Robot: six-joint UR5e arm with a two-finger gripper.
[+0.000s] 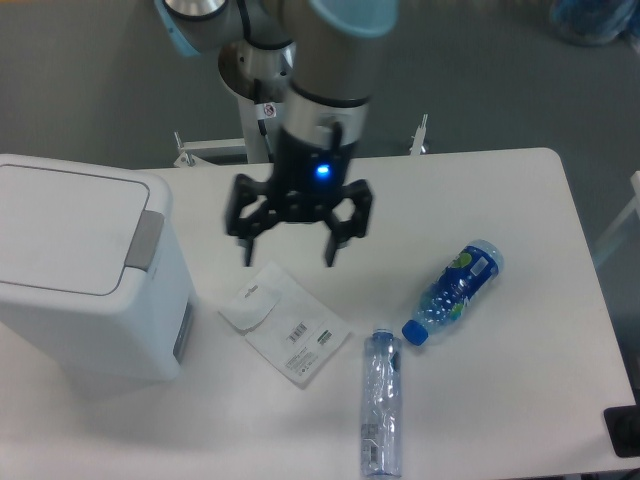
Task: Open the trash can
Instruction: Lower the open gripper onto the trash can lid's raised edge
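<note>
The trash can (pixel 85 275) is a boxy white bin at the left of the table, its flat white lid down and a grey push tab (pixel 145 240) on its right rim. My gripper (pixel 290 255) hangs above the table a short way right of the bin, fingers spread open with nothing between them. It is apart from the bin and hangs high above the white packet.
A flat white packet with a barcode label (pixel 285 322) lies below the gripper. A clear empty bottle (pixel 382 403) lies near the front edge. A blue-labelled water bottle (pixel 453 290) lies at the right. The arm's base (pixel 265 95) stands behind the table.
</note>
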